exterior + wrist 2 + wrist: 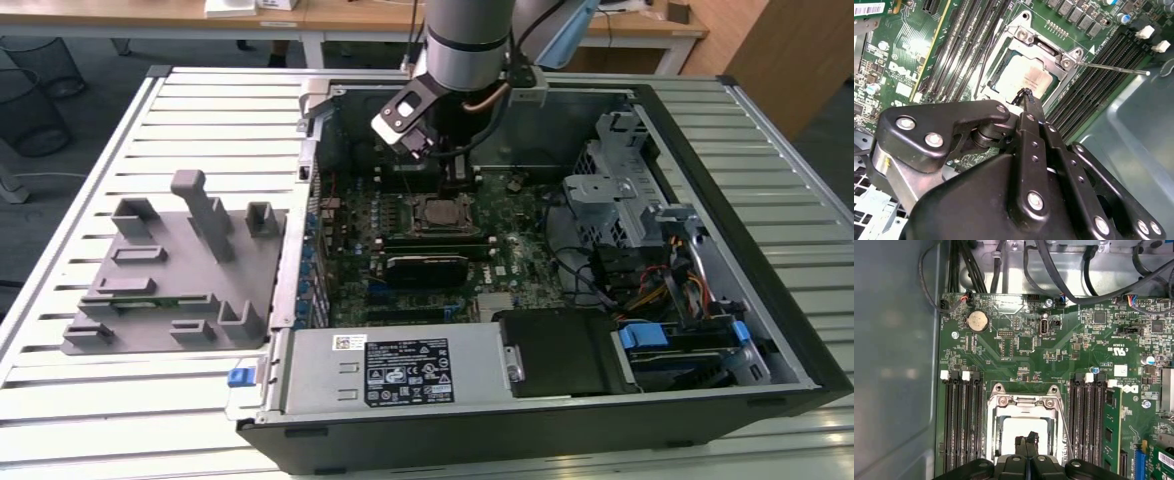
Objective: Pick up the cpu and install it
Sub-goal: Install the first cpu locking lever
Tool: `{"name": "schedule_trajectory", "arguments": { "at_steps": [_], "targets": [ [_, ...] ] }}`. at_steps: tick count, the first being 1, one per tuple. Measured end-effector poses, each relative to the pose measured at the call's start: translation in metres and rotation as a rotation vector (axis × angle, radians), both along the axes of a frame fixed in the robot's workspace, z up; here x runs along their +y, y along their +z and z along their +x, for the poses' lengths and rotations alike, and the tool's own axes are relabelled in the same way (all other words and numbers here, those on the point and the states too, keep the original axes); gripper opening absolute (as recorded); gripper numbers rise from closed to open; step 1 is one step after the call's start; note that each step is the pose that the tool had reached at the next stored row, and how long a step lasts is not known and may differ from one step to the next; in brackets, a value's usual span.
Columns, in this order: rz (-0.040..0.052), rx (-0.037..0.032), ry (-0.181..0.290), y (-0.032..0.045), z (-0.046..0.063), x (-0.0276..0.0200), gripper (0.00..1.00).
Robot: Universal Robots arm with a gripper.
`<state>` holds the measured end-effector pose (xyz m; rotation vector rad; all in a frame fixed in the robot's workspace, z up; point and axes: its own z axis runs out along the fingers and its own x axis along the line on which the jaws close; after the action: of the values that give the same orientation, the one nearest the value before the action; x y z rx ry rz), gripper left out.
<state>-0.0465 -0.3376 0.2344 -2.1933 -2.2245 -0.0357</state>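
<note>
On the motherboard, cpu sits beneath pincer.

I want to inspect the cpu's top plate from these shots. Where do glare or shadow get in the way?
In the first wrist view the cpu is washed out to near white by glare. In the second wrist view it has a softer sheen and its surface tone shows, though the dark tool overlaps one edge. In the exterior view it looks dim and grey, without glare.

The cpu lies uncovered from above; socket lever juts out on one side, memory slots flank both sides, case wall close beyond one bank.
</note>
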Motion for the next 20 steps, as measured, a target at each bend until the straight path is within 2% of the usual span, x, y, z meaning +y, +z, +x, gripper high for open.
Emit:
{"name": "schedule_trajectory", "arguments": {
  "at_steps": [20],
  "targets": [
    [0.0000,0.0000,0.000,0.0150,0.000,0.0000,0.11]
  ]
}}
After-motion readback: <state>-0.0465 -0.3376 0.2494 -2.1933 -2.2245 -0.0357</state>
